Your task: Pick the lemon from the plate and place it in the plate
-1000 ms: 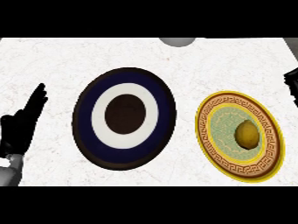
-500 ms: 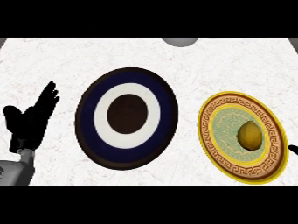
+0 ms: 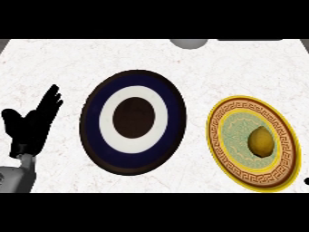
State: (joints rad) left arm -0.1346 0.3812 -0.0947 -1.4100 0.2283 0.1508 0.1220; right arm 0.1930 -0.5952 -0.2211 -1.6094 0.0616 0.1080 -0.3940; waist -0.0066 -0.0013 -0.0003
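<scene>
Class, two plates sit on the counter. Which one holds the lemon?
The yellow-rimmed plate at the right holds the lemon; the dark blue plate with white ring holds nothing.

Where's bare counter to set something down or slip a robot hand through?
Widest bare patch: the counter above the two plates, up to the far edge. A smaller one lies between the left robot hand and the navy plate. Crowded: the gap between the navy plate and the yellow plate holding the lemon is narrow.
</scene>
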